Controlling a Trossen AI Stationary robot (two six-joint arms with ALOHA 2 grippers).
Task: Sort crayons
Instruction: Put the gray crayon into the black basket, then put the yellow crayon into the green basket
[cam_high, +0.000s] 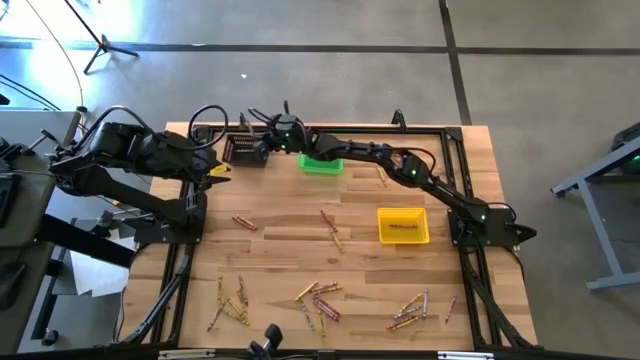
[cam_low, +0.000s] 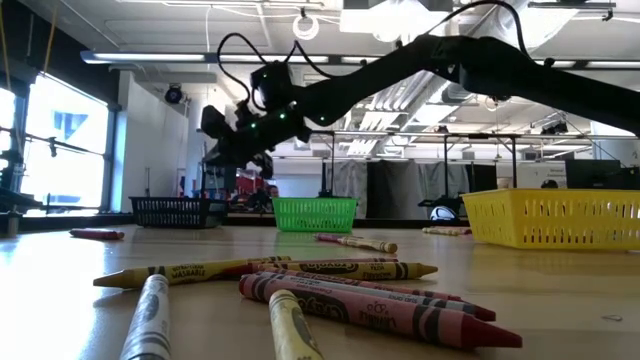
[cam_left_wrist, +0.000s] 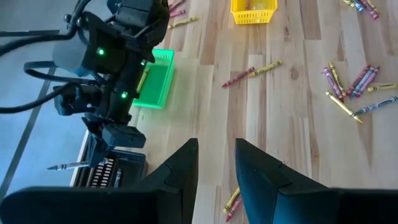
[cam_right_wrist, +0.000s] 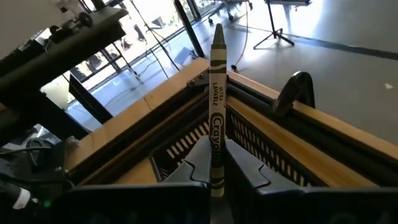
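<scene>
My right gripper (cam_high: 248, 148) reaches over the black bin (cam_high: 243, 158) at the table's far left and is shut on a grey crayon (cam_right_wrist: 216, 93). The same crayon (cam_left_wrist: 62, 166) shows above the black bin (cam_left_wrist: 115, 174) in the left wrist view. My left gripper (cam_high: 220, 168) hovers open and empty just left of the black bin, its fingers apart (cam_left_wrist: 216, 168). A green bin (cam_high: 320, 163) and a yellow bin (cam_high: 403, 225) stand on the table. Several crayons (cam_high: 320, 298) lie flat near the near edge. My right gripper pinches the grey crayon's rear half (cam_right_wrist: 216, 155) between its two fingers. The crayon lies along the fingers, and its pointed tip (cam_right_wrist: 217, 34) sticks out ahead of them. It is lifted clear, above the black bin's slatted wall (cam_right_wrist: 186, 146).
Loose crayons lie in clusters near the near edge (cam_high: 230, 300) (cam_high: 410, 308) and singly mid-table (cam_high: 330, 228) (cam_high: 243, 222). A reddish crayon (cam_high: 400, 227) lies in the yellow bin. A dark frame rail (cam_high: 440, 130) runs round the table. The two grippers are close together.
</scene>
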